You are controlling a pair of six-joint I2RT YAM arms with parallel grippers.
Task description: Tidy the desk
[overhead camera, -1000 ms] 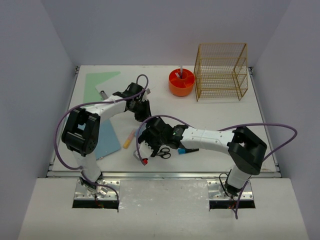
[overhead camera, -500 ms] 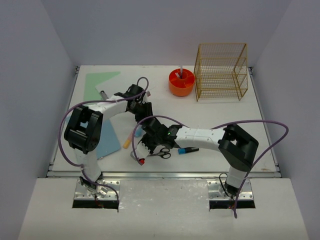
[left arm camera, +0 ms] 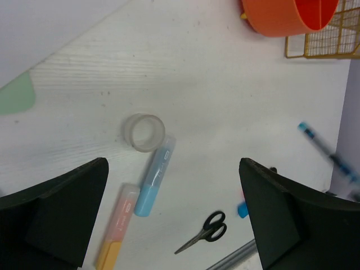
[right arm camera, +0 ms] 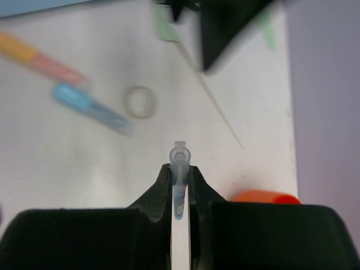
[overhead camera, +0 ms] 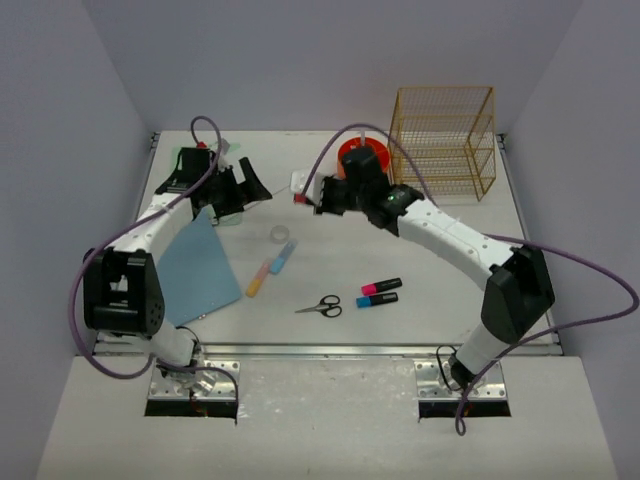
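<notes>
Top external view puts the white counter (overhead camera: 450, 260) across the middle of the scene, walled by pale panels, with loose stationery around its centre and toward 6 o'clock: a clear tape ring (overhead camera: 282, 233), a blue highlighter (overhead camera: 283, 256) touching end to end with an orange highlighter (overhead camera: 258, 280), scissors (overhead camera: 322, 306), and a pink marker (overhead camera: 380, 286) lying just beside a blue marker (overhead camera: 376, 298). A blue sheet (overhead camera: 198, 268) lies at 8 o'clock, and a gold wire rack (overhead camera: 442, 143) stands at 1 o'clock with an orange cup (left arm camera: 281, 17) just beside it. The right gripper (overhead camera: 310, 195) hangs near 12 o'clock, close to the cup, and its wrist view shows the jaws closed on a thin pen (right arm camera: 180, 154) that pokes out between them. The left gripper (overhead camera: 255, 185) sits out at 10 o'clock with its jaws spread wide and nothing between them, looking down over the tape ring and the highlighters. The step in hand looks like carrying the pen to the cup. The next move would call for bringing the pen over the cup's mouth, tipping it roughly upright so that it clears the rim, and only then letting go. The free left arm seems well placed to come down on the tape ring or a highlighter.
</notes>
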